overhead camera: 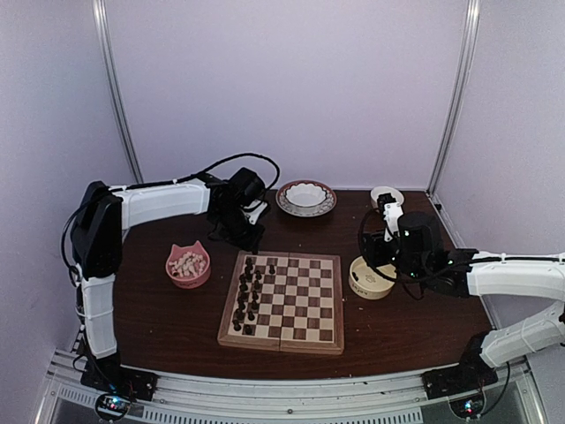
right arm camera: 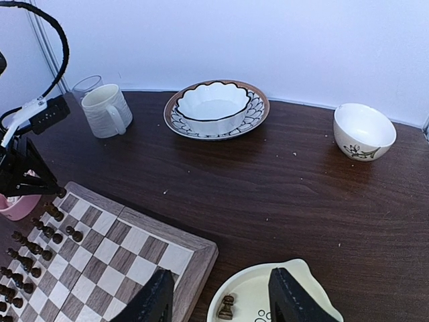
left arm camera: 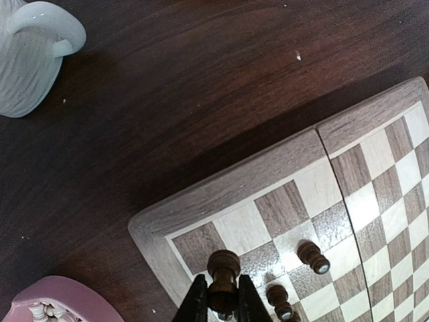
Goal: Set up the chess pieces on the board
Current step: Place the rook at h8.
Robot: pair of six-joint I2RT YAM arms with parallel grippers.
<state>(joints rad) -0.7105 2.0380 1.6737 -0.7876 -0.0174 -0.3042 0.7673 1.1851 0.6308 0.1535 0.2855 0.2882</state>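
Board (left arm camera: 255,176) corner: we see left fingers (left arm camera: 196,305) clenched on a dark piece (left arm camera: 223,267) above it, pink bowl (left arm camera: 64,295) and mug (left arm camera: 27,64) nearby; right fingers (right arm camera: 157,298) hang spread over a cream dish (right arm camera: 258,287).

No writing, label, brand or number is legible on anything here.

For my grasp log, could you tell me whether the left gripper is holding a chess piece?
Yes, the left gripper is clamped on a dark chess piece.
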